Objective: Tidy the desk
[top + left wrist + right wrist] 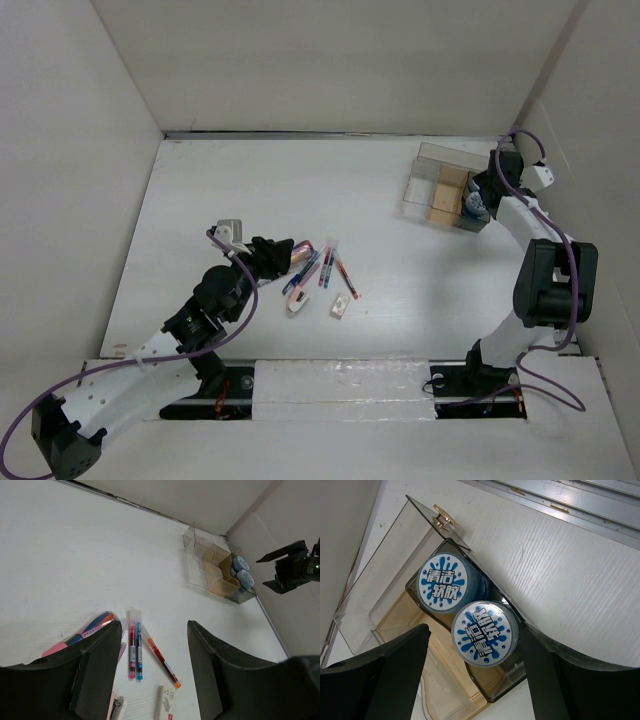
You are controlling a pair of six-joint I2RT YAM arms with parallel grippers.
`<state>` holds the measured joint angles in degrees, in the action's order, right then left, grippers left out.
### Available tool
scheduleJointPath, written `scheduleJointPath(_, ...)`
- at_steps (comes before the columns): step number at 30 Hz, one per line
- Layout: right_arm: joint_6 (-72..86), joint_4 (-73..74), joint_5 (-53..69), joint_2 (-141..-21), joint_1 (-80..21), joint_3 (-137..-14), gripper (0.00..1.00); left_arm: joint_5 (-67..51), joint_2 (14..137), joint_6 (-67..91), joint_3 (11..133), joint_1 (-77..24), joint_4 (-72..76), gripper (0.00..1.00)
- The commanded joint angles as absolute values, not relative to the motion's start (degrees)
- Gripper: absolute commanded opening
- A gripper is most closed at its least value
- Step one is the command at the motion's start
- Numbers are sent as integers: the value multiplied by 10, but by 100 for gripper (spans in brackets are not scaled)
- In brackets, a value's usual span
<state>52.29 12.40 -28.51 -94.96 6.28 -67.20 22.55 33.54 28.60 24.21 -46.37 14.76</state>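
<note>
The white desk (220,190) carries three pens (328,265) side by side at its middle. They also show in the left wrist view (136,652). My left gripper (285,255) hangs just left of them, open and empty (154,630). A clear organizer tray (430,180) stands at the back right. Two blue-lidded jars (485,632) sit in its end compartment. My right gripper (475,630) is open above the tray, one finger on each side of the nearer jar, not closed on it. It also shows in the top view (480,200).
A clear pouch of coloured pens (92,627) lies under my left finger. A small staple box (166,705) and a pink stapler (117,707) lie near the pens. The tray's other compartments (385,565) are empty. White wall panels (80,150) surround the desk.
</note>
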Motion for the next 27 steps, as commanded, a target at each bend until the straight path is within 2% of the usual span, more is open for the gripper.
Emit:
scheduleJointPath(1, 524, 119, -299, -930, 55, -696, 78, 223, 329, 285, 257, -462, 171, 51)
scheduleJointPath(3, 519, 120, -309, -924, 40, -693, 78, 222, 328, 285, 257, -462, 170, 51)
scheduleJointPath(5, 512, 110, -329, -905, 21, -681, 71, 221, 329, 285, 256, -462, 172, 51)
scheduleJointPath(7, 499, 91, -331, -887, -16, -665, 53, 220, 330, 285, 257, -462, 172, 51)
scheduleJointPath(10, 456, 42, -294, -853, -80, -650, 20, 221, 330, 286, 258, -462, 171, 52)
scheduleJointPath(12, 419, 29, -269, -846, -118, -649, 4, 225, 330, 287, 258, -462, 169, 51)
scheduleJointPath(13, 409, 31, -239, -847, -161, -652, 0, 227, 327, 289, 258, -462, 167, 51)
scheduleJointPath(18, 345, 35, -185, -872, -316, -653, 0, 269, 305, 308, 253, -462, 151, 51)
scheduleJointPath(21, 330, 66, -197, -891, -401, -658, 19, 302, 272, 323, 246, -462, 136, 51)
scheduleJointPath(22, 337, 79, -200, -902, -418, -659, 33, 310, 263, 332, 243, -462, 135, 51)
scheduleJointPath(25, 346, 102, -206, -911, -458, -640, 53, 324, 231, 335, 234, -462, 134, 51)
scheduleJointPath(27, 362, 103, -200, -913, -464, -622, 57, 316, 218, 330, 226, -462, 141, 51)
